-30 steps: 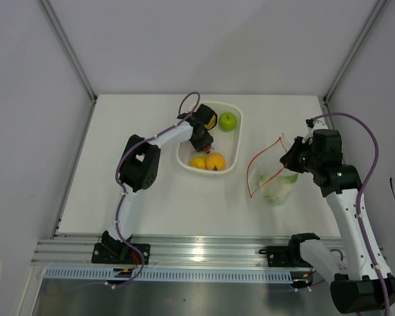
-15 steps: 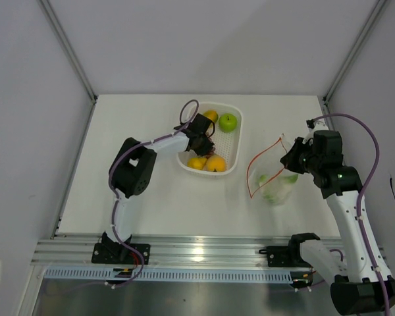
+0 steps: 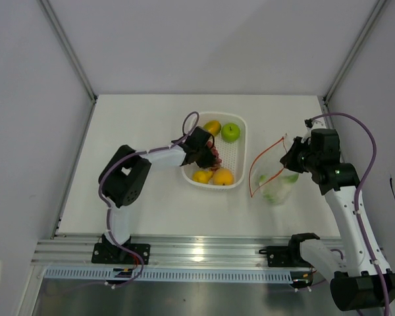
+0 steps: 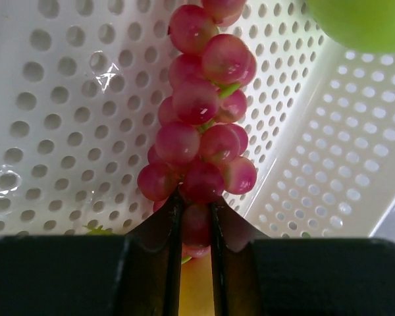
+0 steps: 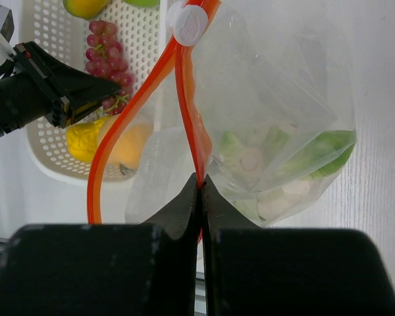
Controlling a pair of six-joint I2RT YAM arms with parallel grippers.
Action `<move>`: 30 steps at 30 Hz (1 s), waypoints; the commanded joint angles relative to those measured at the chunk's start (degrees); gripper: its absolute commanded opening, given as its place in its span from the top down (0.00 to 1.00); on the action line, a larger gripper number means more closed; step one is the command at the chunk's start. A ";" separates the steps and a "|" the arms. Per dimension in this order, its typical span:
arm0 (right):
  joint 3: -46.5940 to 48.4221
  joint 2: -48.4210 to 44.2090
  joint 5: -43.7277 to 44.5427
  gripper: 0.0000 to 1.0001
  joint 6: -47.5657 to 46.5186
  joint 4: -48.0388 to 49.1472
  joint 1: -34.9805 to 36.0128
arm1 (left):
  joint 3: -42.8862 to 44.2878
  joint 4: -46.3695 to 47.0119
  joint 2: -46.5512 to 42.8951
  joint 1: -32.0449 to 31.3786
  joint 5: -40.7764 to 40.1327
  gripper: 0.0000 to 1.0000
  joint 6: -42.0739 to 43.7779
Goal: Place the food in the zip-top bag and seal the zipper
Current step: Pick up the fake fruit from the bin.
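My left gripper (image 4: 194, 203) clamps the grape bunch (image 4: 197, 122) at one end; likely light and floppy. My right gripper (image 5: 200, 184) pinches the zipper (image 5: 186, 112), thin, probably slippery.

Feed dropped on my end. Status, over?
Left gripper jaws shut on grape bunch, inside basket. Right gripper jaws shut on zipper, bag mouth open. Nothing between basket and bag.

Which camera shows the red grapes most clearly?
The left wrist view: the grape bunch fills the frame, its lower end pinched by the left gripper. The top view shows only a small reddish patch; the right wrist view shows it small, at upper left.
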 commanded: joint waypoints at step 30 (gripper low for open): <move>9.43 10.12 3.85 1.00 1.64 -1.02 3.54 | 0.43 24.94 -24.61 -1.83 35.43 0.94 28.78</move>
